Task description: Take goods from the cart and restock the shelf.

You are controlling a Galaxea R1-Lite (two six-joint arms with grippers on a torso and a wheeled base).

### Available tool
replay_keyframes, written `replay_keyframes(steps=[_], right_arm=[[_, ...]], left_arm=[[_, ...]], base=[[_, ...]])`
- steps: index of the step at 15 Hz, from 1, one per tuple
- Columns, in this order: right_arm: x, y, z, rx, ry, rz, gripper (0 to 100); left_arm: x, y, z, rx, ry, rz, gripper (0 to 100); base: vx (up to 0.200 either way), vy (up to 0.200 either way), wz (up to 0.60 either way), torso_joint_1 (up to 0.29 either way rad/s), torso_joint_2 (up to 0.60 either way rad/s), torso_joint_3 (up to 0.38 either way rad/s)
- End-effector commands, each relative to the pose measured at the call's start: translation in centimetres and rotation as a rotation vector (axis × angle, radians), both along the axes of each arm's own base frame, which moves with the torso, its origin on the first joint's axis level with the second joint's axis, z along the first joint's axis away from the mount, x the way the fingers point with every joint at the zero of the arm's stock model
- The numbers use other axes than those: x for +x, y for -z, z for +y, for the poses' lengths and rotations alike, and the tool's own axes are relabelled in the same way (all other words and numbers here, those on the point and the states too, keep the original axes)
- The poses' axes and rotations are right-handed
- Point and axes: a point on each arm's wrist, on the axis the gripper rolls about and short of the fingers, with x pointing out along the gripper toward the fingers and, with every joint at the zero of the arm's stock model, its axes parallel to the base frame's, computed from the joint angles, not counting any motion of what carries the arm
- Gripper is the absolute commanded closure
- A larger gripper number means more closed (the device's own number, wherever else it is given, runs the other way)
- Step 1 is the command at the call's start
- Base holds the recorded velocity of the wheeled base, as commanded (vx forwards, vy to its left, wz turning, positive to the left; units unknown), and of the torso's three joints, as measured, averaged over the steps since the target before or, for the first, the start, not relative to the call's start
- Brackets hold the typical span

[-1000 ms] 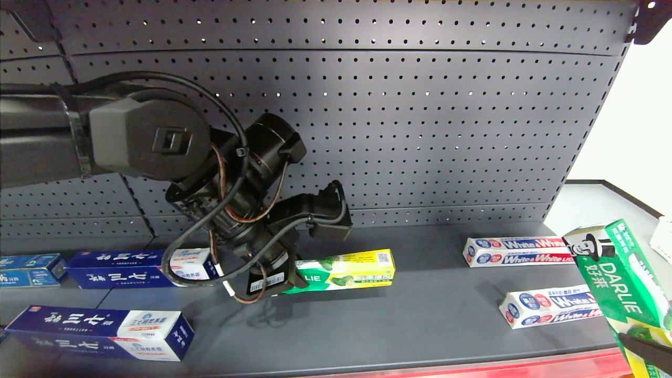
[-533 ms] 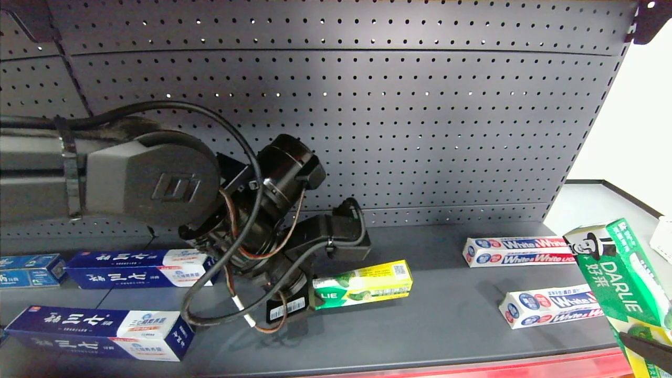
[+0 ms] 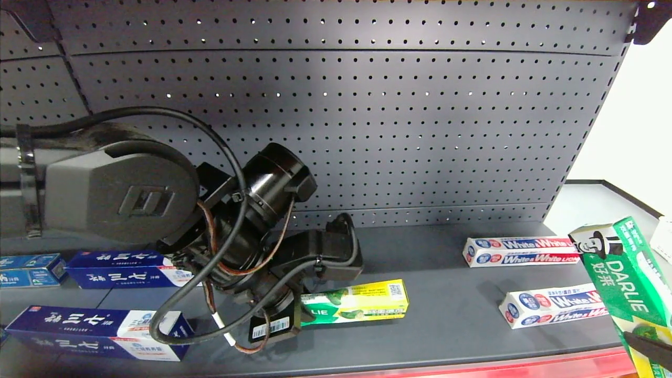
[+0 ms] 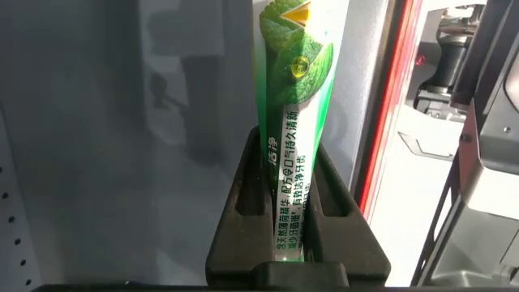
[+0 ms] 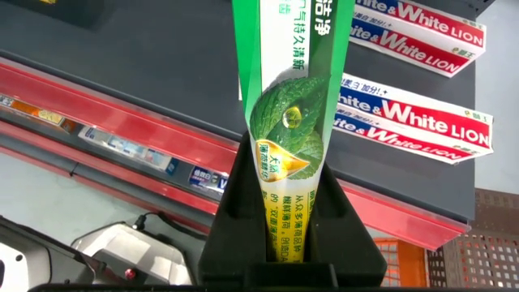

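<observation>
blue boxes (image 3: 100,325) lie at the left of the shelf (image 3: 446,325). the left tool (image 3: 294,315) is clamped on one end of a yellow box (image 3: 362,302), low over mid-shelf. if it lets go while tilted, the box could tip or lie askew. white boxes (image 3: 551,305) lie to the right. the right tool (image 5: 292,203) grips a green box (image 3: 622,273) off the front edge — swinging in could knock them.

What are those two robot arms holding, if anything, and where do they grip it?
Each holds a green-and-yellow toothpaste box. The left arm's jaws pinch one end of the middle box; the right arm's jaws pinch the lower end of the right-hand box.
</observation>
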Motion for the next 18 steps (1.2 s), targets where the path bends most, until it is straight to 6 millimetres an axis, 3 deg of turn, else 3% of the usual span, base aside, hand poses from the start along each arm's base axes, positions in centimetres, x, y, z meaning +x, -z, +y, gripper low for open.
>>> replay_keyframes(steps=[1, 18], right_arm=[[0.0, 0.0, 0.0, 0.000, 0.000, -0.002, 100], [0.0, 0.1, 0.0, -0.001, 0.001, 0.001, 100]], left_arm=[[-0.1, 0.3, 0.0, 0.007, 0.002, 0.009, 100], [-0.3, 1.7, -0.6, 0.002, 0.039, 0.076, 100]], base=[[0.000, 0.000, 0.00, 0.000, 0.00, 0.000], [0.000, 0.000, 0.00, 0.000, 0.00, 0.000]])
